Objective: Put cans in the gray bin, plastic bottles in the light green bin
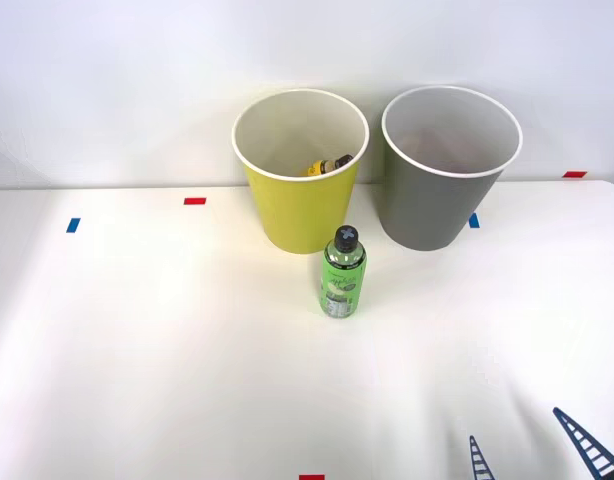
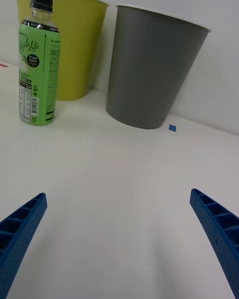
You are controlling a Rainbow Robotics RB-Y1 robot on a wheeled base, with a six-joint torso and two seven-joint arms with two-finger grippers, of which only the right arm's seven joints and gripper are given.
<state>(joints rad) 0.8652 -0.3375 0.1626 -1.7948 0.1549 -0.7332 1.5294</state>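
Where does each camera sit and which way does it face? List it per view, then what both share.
Front view: above the arms, looking forward and down at the table; the right claw shows by its blue fingertips at the lower right, open.
Right wrist view: on the right arm's wrist, low over the table, looking past its two spread blue fingers toward the bins.
Shared: the green bottle standing upright, the light green bin and the gray bin.

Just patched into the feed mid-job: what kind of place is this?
Likely a lab test bench for a sorting exercise: a plain white table with coloured tape marks, a light green bin, a gray bin, and one green bottle standing upright.
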